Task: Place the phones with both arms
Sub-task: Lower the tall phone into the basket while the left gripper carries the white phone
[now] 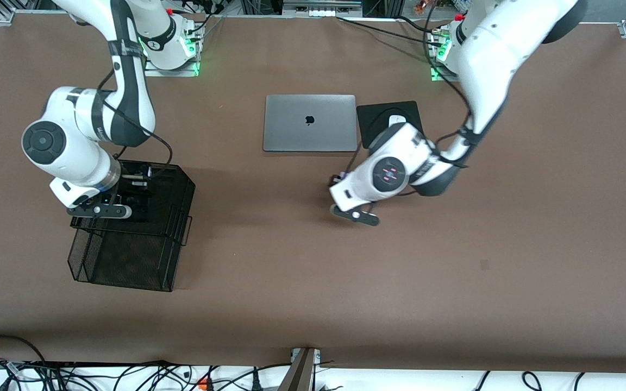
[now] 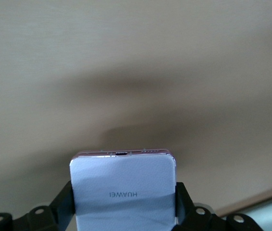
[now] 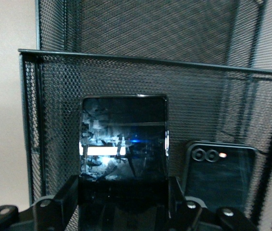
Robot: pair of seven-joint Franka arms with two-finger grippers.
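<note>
Here the right gripper [image 1: 128, 203] hangs over the black mesh basket [image 1: 128, 260], toward the right arm's end of the table. Its two fingers are closed on the black flip phone [image 3: 123, 139]. In the right wrist view the phone sticks straight out from the fingers, its shiny face turned to the camera and its free end pointing at the basket's mesh wall. Just beside it, another black phone [image 3: 217, 175] stands inside the basket with its twin camera rings showing.

The left gripper [image 1: 345, 203] is over the bare brown table [image 1: 454, 271], with the closed grey laptop [image 1: 310, 123] and the black mouse pad [image 1: 389, 117] close by, and a white mouse [image 1: 397, 118] on the pad. Its fingers are pressed on the pale lilac-white phone [image 2: 122, 190], one on each side edge. The phone's long way runs out from the fingers, and its free end with the small port points away from the gripper, toward the tabletop.
</note>
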